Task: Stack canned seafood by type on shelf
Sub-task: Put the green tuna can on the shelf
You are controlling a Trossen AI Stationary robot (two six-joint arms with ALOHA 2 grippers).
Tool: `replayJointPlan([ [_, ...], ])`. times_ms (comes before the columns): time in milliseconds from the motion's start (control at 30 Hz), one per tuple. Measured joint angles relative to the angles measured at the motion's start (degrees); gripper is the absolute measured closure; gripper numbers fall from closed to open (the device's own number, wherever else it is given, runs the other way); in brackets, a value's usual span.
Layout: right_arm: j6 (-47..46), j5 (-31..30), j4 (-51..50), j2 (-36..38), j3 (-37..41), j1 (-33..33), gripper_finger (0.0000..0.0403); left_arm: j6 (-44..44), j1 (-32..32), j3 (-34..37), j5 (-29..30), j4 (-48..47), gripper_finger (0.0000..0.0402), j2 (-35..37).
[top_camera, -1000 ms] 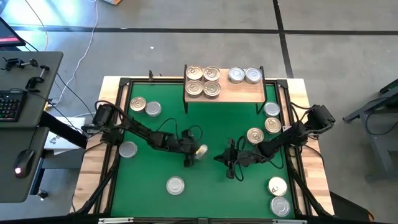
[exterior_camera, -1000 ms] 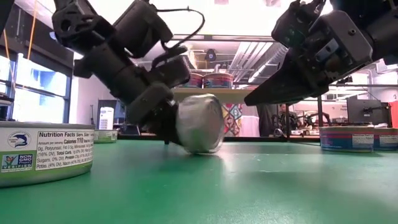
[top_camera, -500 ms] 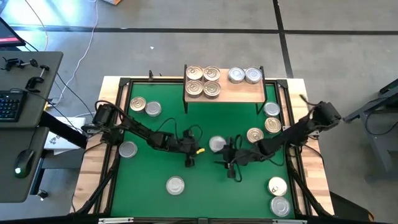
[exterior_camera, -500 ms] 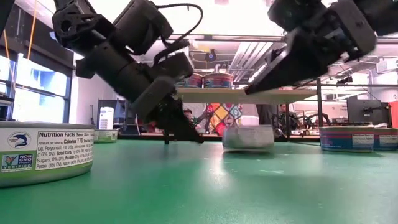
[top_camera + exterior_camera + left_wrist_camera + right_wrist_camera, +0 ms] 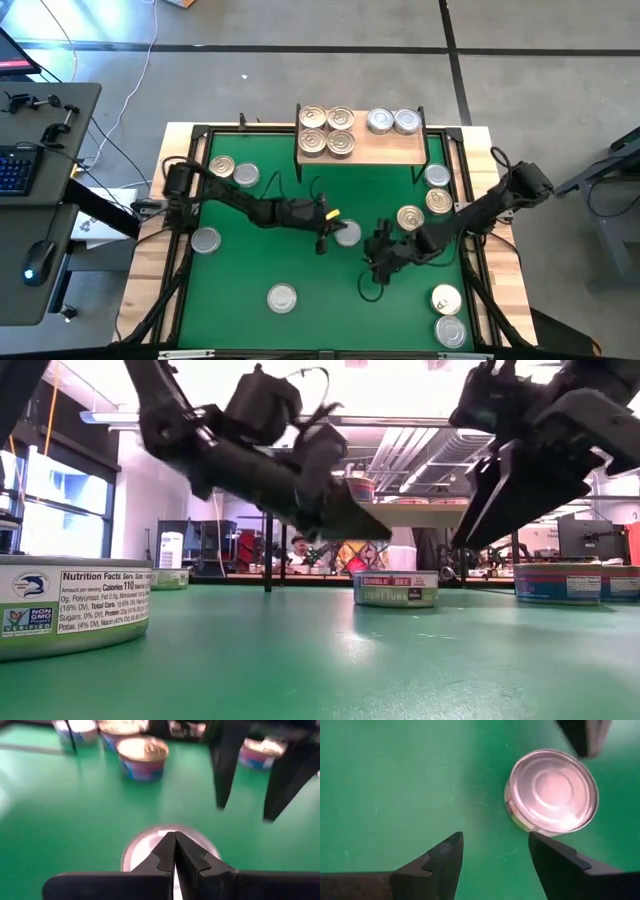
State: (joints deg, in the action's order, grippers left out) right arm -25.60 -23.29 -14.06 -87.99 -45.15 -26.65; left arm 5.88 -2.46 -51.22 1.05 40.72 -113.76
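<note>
A silver-lidded can [image 5: 347, 233] lies flat on the green mat's middle, also seen in the low view [image 5: 396, 588]. My left gripper [image 5: 323, 238] is shut, its tip [image 5: 385, 536] just above and left of the can, apart from it. My right gripper [image 5: 378, 262] stands open to the can's near right, its fingers [image 5: 445, 855] short of the can [image 5: 552, 797]. The wooden shelf [image 5: 385, 150] at the far edge carries several golden-lidded cans [image 5: 327, 131] and two silver ones [image 5: 392, 121].
Loose cans lie around the mat: two far left [image 5: 232, 171], one left [image 5: 206, 240], one near [image 5: 282, 297], three right [image 5: 428, 200], two at the near right corner [image 5: 447, 313]. A black frame [image 5: 188, 250] edges the mat. The mat's near middle is bare only to the right of the near can.
The silver can stood on its rim against my left gripper; it has tipped over toward the right and now lies flat. My left gripper has risen and followed it toward the right. My right gripper has opened and tipped its fingers down.
</note>
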Motion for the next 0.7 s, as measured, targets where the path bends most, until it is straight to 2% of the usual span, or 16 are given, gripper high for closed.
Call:
replayJointPlan([
  [67, -1.5, -0.9, -0.3, 0.0, 0.0, -1.4, 0.0183, 0.1, 0.7, -1.5, -2.0, -2.6, 0.0401, -1.8],
  [267, -4.9, -3.2, 0.1, 0.0, 0.1, -4.8, 0.0183, 0.3, 0.3, -3.4, -3.0, -9.4, 0.0402, -3.3],
  [400, -5.5, -4.8, 1.7, 0.0, 0.1, -6.2, 0.0183, -1.5, -1.8, -3.5, -8.2, -11.8, 0.0401, -2.5],
  [700, -4.4, -6.5, 3.7, 0.0, 0.1, -6.3, 0.0183, -2.1, -2.9, -3.2, -4.8, -9.3, 0.0401, -0.6],
])
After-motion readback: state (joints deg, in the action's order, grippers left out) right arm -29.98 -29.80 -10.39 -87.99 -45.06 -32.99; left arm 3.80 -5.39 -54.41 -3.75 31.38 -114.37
